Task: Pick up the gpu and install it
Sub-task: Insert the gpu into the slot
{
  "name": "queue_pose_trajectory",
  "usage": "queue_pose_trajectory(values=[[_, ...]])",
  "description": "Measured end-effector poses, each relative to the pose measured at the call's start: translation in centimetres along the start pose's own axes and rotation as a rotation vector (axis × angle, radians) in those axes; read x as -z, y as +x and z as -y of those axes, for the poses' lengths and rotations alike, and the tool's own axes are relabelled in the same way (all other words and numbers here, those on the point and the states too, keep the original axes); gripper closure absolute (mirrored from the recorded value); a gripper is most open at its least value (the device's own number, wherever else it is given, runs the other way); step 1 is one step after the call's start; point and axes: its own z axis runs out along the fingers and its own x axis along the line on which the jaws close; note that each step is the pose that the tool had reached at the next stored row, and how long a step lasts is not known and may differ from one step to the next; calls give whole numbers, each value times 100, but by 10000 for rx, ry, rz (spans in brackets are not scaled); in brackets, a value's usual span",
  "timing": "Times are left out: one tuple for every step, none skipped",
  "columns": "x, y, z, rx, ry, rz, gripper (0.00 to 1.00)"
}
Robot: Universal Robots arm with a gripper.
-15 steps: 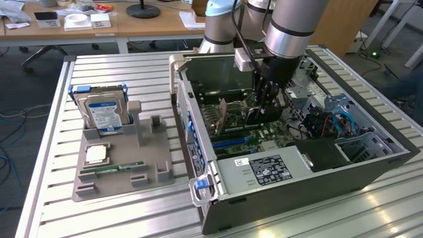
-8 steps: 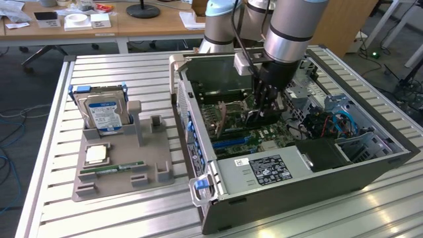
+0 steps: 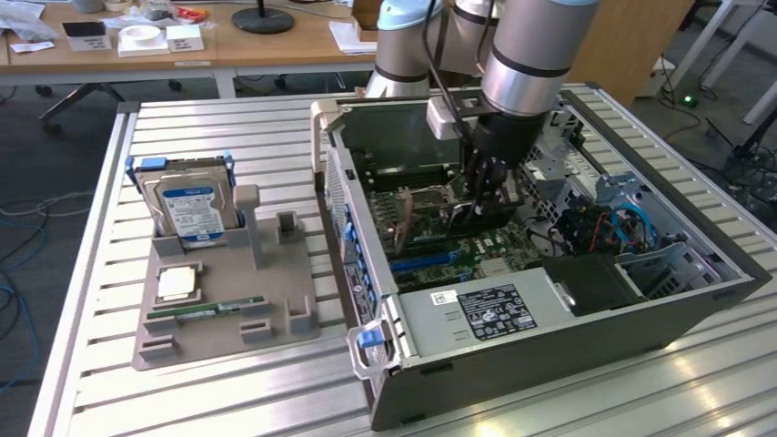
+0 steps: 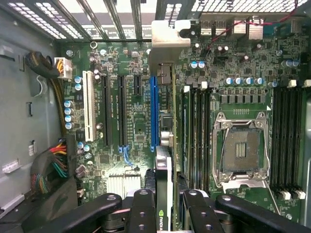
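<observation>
Closest to the wrist camera, the gripper [image 4: 167,201] is clamped on the gpu [image 4: 164,165], with its black fingers [image 4: 142,208] pressing the card from either side. The card is seen edge-on, so both faces are hidden. Its silvery bracket [image 4: 170,34] sits at the far end, by the slotted rear wall of the case. The card stands upright over the motherboard [image 4: 121,160], just beside the long blue slot [image 4: 154,111]. Whether its lower edge has entered any slot cannot be told.

In the exterior view the arm [image 3: 522,64] comes down from the upper middle of the frame, cut off by the top edge, into the open computer case [image 3: 522,364]. Deep inside, the gripper [image 3: 486,196] and the card merge into one dark shape that is hard to separate. At the exterior view's left, a grey tray [image 3: 225,341] on the slatted table [image 3: 243,127] holds an upright hard drive [image 3: 195,214], a processor chip [image 3: 178,284] and a green memory stick [image 3: 200,312].
</observation>
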Motion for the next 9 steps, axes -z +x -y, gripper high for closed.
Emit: queue_pose_trajectory(values=[[0, 1, -13, -1, 1, 0, 73], [0, 2, -26, -1, 2, 0, 73], [1, 2, -39, -1, 2, 1, 73], [1, 3, -49, 0, 4, 1, 73], [1, 4, -58, 0, 4, 1, 73], [1, 7, -62, 0, 4, 0, 73], [2, 16, -63, 1, 4, 0, 73], [2, 28, -64, 1, 4, 0, 73], [2, 42, -64, 0, 4, 1, 73]])
